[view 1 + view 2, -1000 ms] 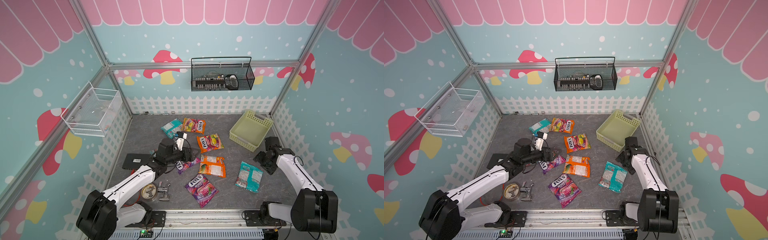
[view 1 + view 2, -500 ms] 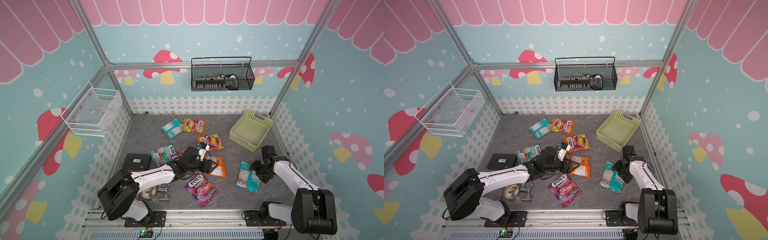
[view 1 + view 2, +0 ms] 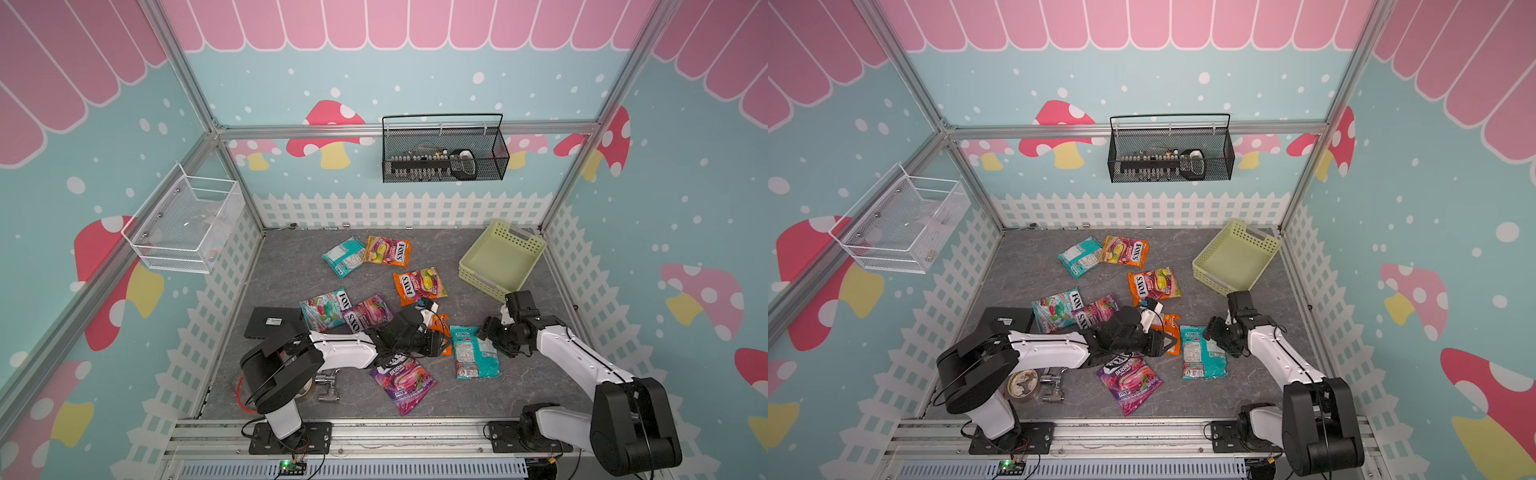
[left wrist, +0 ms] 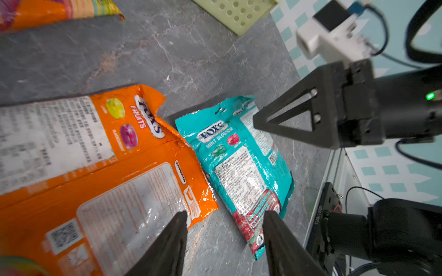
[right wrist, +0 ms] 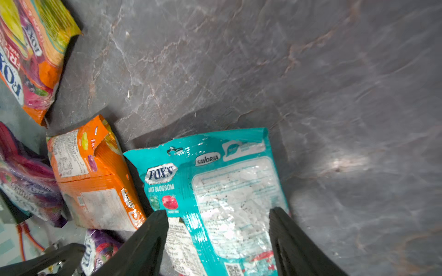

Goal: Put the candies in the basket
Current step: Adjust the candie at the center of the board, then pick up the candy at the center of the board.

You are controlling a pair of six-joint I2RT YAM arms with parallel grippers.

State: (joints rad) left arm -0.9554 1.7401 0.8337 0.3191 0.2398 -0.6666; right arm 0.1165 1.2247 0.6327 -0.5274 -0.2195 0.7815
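Several FOX'S candies lie on the grey floor: three orange bags (image 3: 386,251) (image 3: 419,284), a teal one (image 3: 344,256) at the back, a teal-red one (image 3: 324,307) and two purple ones (image 3: 370,313) (image 3: 403,378). My left gripper (image 4: 224,215) is open and low. One fingertip is at the corner of a face-down orange bag (image 4: 119,167), the other at the edge of a teal bag (image 4: 239,162). My right gripper (image 5: 217,211) is open, its fingers astride that teal bag (image 5: 227,186) (image 3: 473,353). The pale yellow-green basket (image 3: 503,259) stands at the back right.
A black flat device (image 3: 270,322), a tape roll (image 3: 1022,384) and a metal fitting (image 3: 328,384) lie at the front left. A black wire basket (image 3: 444,153) hangs on the back wall, a white wire one (image 3: 183,224) on the left wall. White picket fence lines the floor.
My left arm swung right from the purple bag to the face-down orange bag, and its jaws narrowed. My right gripper came away from the basket and down over the teal bag.
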